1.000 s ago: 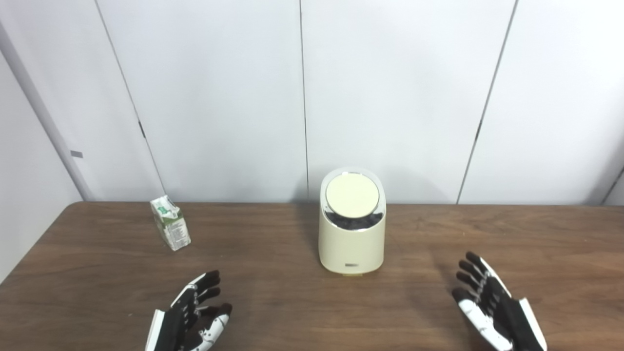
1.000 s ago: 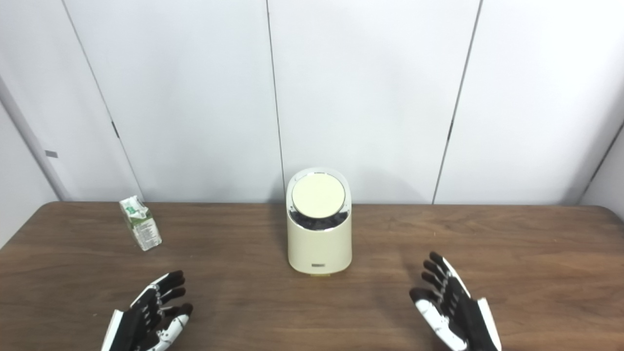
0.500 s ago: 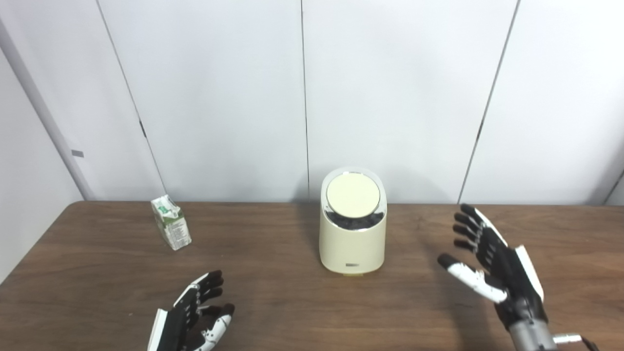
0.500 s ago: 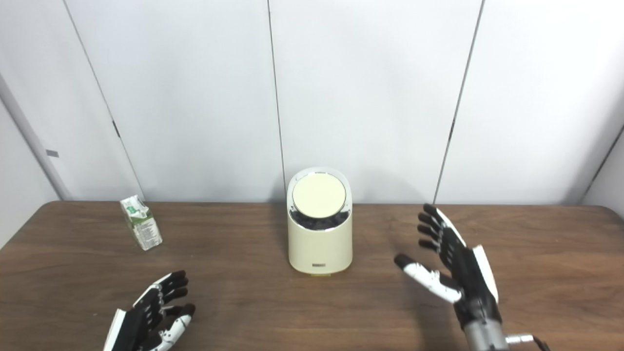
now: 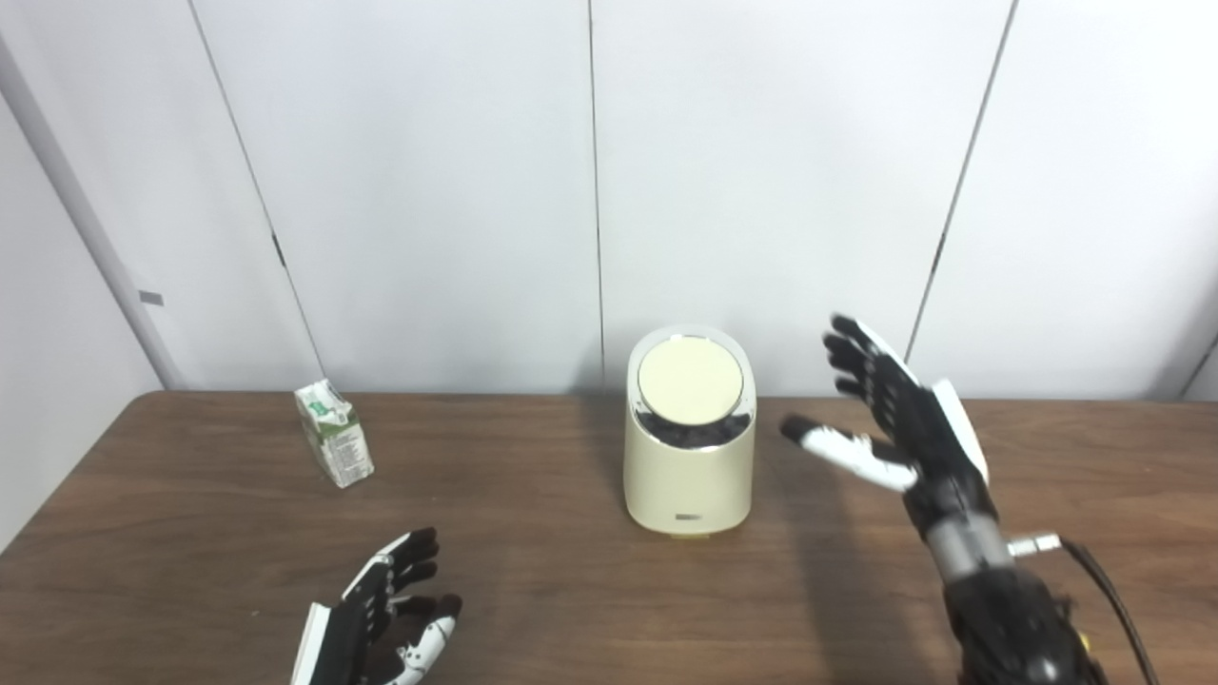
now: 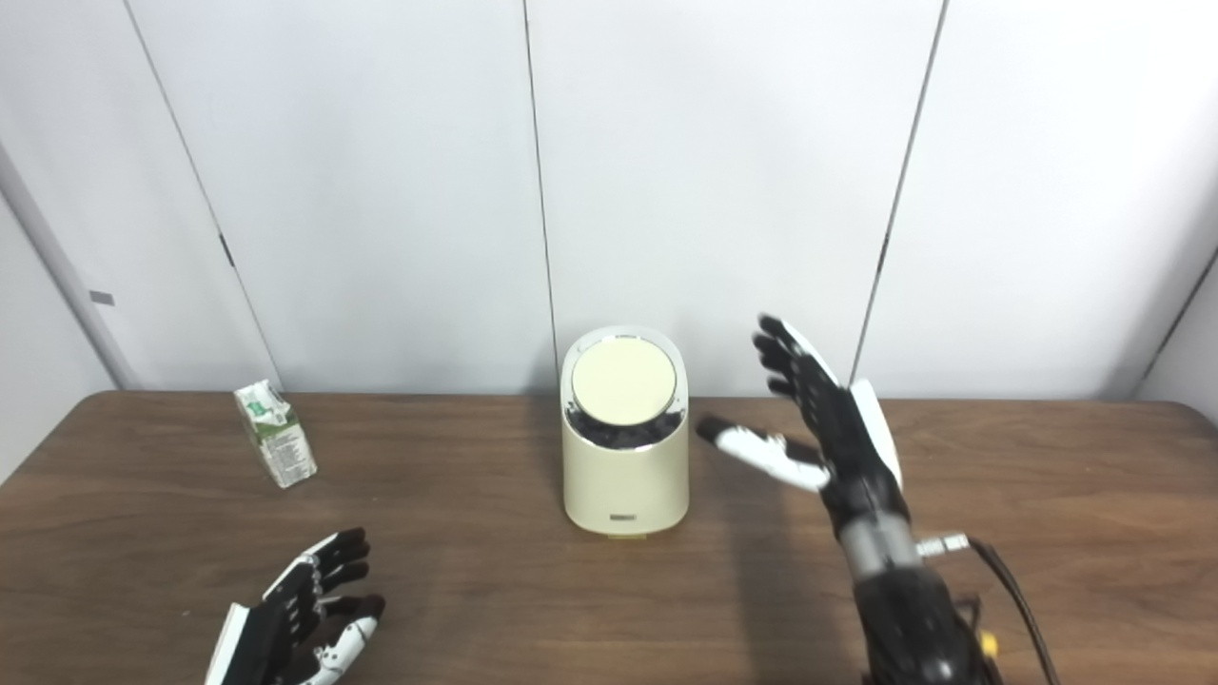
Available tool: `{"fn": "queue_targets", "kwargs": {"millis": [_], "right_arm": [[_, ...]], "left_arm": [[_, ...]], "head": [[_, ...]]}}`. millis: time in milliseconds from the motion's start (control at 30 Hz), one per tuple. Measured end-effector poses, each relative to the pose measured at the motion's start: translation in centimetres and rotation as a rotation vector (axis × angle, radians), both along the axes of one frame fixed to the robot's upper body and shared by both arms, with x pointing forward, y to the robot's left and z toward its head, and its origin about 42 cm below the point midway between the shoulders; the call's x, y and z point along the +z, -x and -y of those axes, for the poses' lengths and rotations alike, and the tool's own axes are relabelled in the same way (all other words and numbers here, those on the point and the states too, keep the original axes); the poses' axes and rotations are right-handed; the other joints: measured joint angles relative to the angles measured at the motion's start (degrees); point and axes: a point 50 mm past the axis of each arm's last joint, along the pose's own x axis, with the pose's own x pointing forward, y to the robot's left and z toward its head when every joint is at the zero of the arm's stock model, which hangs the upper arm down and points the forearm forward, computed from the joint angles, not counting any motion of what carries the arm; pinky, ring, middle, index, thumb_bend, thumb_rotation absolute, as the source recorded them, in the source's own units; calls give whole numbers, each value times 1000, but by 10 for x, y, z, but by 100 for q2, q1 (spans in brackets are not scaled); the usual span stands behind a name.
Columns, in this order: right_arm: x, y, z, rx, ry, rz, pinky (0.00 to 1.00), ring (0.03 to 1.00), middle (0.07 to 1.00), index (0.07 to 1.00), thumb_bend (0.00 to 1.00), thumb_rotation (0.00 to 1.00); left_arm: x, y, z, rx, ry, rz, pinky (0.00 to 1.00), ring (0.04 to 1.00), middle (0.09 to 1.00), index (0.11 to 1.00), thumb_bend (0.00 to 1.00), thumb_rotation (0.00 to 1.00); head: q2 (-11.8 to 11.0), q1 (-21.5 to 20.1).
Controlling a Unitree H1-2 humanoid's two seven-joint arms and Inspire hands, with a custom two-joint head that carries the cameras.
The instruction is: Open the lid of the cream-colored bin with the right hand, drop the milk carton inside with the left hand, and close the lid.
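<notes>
The cream-colored bin (image 5: 687,476) stands mid-table near the wall, its round lid (image 5: 689,380) tilted toward me and down on the rim. A small green-and-white milk carton (image 5: 333,446) stands upright at the back left of the table. My right hand (image 5: 894,419) is raised to the right of the bin, open, fingers spread and thumb reaching toward the lid, not touching it. Low at the front left, my left hand (image 5: 385,618) rests open, palm facing inward, well short of the carton.
The brown wooden table (image 5: 533,571) runs across the view, with white wall panels right behind it. A cable (image 5: 1109,595) trails from my right wrist.
My right hand has risen from the front right of the table and moved left toward the bin's lid. The left hand, the carton and the bin have stayed put.
</notes>
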Motion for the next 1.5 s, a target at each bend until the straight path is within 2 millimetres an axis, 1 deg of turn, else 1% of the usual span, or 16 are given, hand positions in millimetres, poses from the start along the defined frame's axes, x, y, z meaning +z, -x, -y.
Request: {"fn": "queue_targets", "kwargs": {"millis": [100,167,367,533,633,700,800,967,1133,1233,1267,1333,1500], "right_arm": [[8,-12,-7,-1,22,-6,768,868,872,882,779,414],[6,-19,-11,-5,38,-23,741,867,874,876,787,404],[-2,-35,-23,-7,72,-65,766,861,866,867,787,398],[1,-52,-31,-9,99,-70,785,866,864,869,794,347],[3,-61,-35,-7,112,-58,795,868,868,877,812,332],[3,-67,-38,-9,125,-69,798,864,868,880,828,340],[-2,-74,-42,-12,155,-87,791,859,864,879,840,342],[-1,-79,-45,-11,179,-78,763,858,867,879,848,351],[1,-84,-49,-4,196,-77,751,856,869,880,838,328],[2,-85,-51,-2,222,-71,737,844,861,876,849,323],[1,-85,-51,-2,226,-71,747,845,862,875,850,300],[0,-85,-50,-3,234,-71,750,844,862,874,853,289],[0,-86,-45,-12,268,-62,770,855,864,875,854,216]], "left_arm": [[0,0,0,-2,8,4,720,780,821,847,398,190],[0,0,0,-6,18,5,706,774,818,844,395,213],[0,0,0,-12,26,6,704,780,823,847,402,248],[0,0,1,-13,27,6,701,778,822,846,402,265],[0,0,1,-13,25,6,700,772,816,845,396,258],[0,0,1,-13,25,6,700,774,817,844,396,255],[0,0,1,-13,28,6,704,778,819,847,395,240],[0,-1,1,-14,34,6,709,782,819,848,392,232],[0,-1,1,-15,30,6,708,783,823,849,390,254],[0,-1,2,-17,26,6,703,780,823,847,388,256],[0,-1,2,-17,26,7,703,781,824,849,397,268],[0,-2,2,-18,26,7,701,779,824,851,400,274],[0,-3,3,-20,25,9,700,774,820,846,402,266]], "head": [[0,-9],[0,-18],[-18,-35],[-18,-26],[-26,-44],[-26,-44],[-26,-44],[9,-53],[35,-53],[53,-53],[61,-53],[62,-53],[79,-53]]}}
